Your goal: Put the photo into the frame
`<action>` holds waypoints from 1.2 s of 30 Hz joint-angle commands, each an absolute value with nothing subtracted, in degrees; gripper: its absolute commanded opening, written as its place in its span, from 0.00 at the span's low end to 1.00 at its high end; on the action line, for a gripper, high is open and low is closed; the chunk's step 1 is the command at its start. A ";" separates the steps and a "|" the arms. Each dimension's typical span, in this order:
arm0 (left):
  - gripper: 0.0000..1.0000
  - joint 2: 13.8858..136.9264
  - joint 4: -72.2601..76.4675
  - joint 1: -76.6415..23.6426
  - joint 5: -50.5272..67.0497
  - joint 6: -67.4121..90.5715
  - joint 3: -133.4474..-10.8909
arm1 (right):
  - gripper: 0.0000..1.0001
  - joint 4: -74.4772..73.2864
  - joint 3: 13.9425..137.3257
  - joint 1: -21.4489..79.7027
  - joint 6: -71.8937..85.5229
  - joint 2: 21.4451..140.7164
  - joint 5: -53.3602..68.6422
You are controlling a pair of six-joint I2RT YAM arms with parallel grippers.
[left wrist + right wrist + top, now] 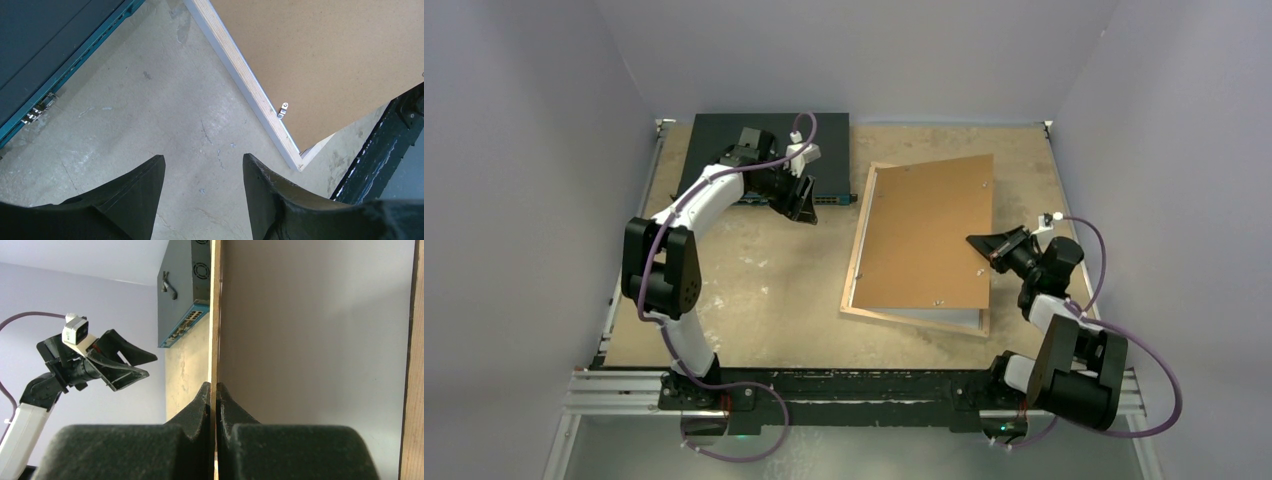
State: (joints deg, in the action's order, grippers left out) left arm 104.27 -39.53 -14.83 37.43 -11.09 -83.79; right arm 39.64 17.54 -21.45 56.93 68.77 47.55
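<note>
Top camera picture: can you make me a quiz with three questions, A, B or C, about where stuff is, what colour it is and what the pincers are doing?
1. Where is the dark box?
A. At the far left of the table, beside the left pincer.
B. At the near right corner.
C. Hanging on the wall.

2. What colour is the board lying over the frame?
A. White.
B. Brown.
C. Red.

3. What is the right pincer doing?
A. Gaping wide.
B. Resting on the dark box.
C. Pinching the board's edge.

Answers:
1 A: the top view shows the box in the far left corner, with the open left pincer next to it.
2 B: the board is plain brown in the top view.
3 C: the right wrist view shows its fingers shut on the thin edge.
</note>
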 commanded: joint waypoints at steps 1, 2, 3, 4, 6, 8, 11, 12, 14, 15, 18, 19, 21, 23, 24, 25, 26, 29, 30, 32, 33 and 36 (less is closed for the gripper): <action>0.57 104.76 -38.55 -15.21 38.11 -11.01 -84.50 | 0.00 44.65 18.17 -21.59 57.32 69.49 48.19; 0.57 104.74 -38.50 -15.21 37.99 -11.16 -84.40 | 0.00 44.20 18.23 -21.65 56.86 69.69 47.98; 0.57 104.87 -38.55 -15.21 37.93 -11.28 -84.39 | 0.00 43.42 18.53 -21.62 56.17 69.84 47.72; 0.56 104.92 -38.65 -15.27 37.89 -11.37 -84.44 | 0.00 42.52 18.85 -21.61 55.42 69.81 47.46; 0.56 105.05 -38.61 -15.25 37.96 -11.46 -84.36 | 0.00 40.70 19.53 -21.61 54.07 69.49 47.02; 0.56 105.18 -38.50 -15.23 38.05 -11.46 -84.21 | 0.03 39.18 19.93 -21.62 53.01 69.29 46.56; 0.56 105.56 -38.34 -15.21 38.21 -11.51 -83.88 | 0.14 38.11 19.73 -21.57 52.37 68.88 45.79; 0.56 105.62 -38.21 -15.21 38.27 -11.51 -83.66 | 0.16 38.21 19.42 -21.52 52.34 68.67 45.53; 0.56 105.71 -37.86 -15.22 38.23 -11.51 -83.15 | 0.17 37.86 19.17 -21.40 52.14 68.47 44.98; 0.56 105.75 -37.76 -15.27 38.31 -11.45 -82.88 | 0.17 37.68 19.16 -21.30 52.12 68.47 44.70; 0.55 105.91 -37.14 -15.50 38.53 -11.38 -81.65 | 0.17 37.72 19.25 -21.01 52.34 68.72 44.31; 0.55 105.95 -36.69 -15.69 38.53 -11.36 -81.00 | 0.17 37.64 19.32 -20.92 52.34 68.61 44.11; 0.55 106.09 -35.86 -16.33 38.54 -11.10 -79.73 | 0.17 37.49 19.18 -20.68 52.38 68.15 43.40; 0.54 106.25 -35.29 -17.32 38.45 -11.20 -78.62 | 0.16 37.48 18.52 -20.19 52.38 67.29 42.28; 0.54 106.26 -34.88 -17.84 38.45 -11.14 -77.95 | 0.16 37.72 17.90 -19.98 52.53 66.69 41.51; 0.53 106.27 -34.19 -18.61 38.41 -11.00 -77.10 | 0.16 38.05 17.32 -19.69 52.65 66.16 40.81; 0.52 106.38 -33.65 -19.20 38.33 -11.00 -76.40 | 0.16 38.44 16.67 -19.51 52.66 65.84 40.18; 0.50 107.03 -31.72 -21.08 37.32 -11.00 -74.48 | 0.17 39.18 15.62 -19.45 52.16 66.39 39.60; 0.49 107.48 -30.78 -21.67 37.07 -10.93 -74.02 | 0.17 39.27 15.57 -19.47 51.76 66.82 39.62; 0.46 108.54 -29.23 -22.69 36.83 -10.41 -73.38 | 0.17 39.73 15.36 -19.51 51.36 67.59 39.57; 0.45 109.18 -28.61 -23.28 36.83 -10.05 -73.31 | 0.17 39.75 15.30 -19.46 51.00 67.93 39.41; 0.42 110.99 -27.13 -24.71 36.65 -9.65 -73.31 | 0.20 38.89 15.37 -19.43 48.95 68.53 38.67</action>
State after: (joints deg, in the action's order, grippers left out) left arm 109.14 -31.68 -23.24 36.82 -10.81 -73.69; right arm 36.45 15.35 -19.77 52.38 68.23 39.83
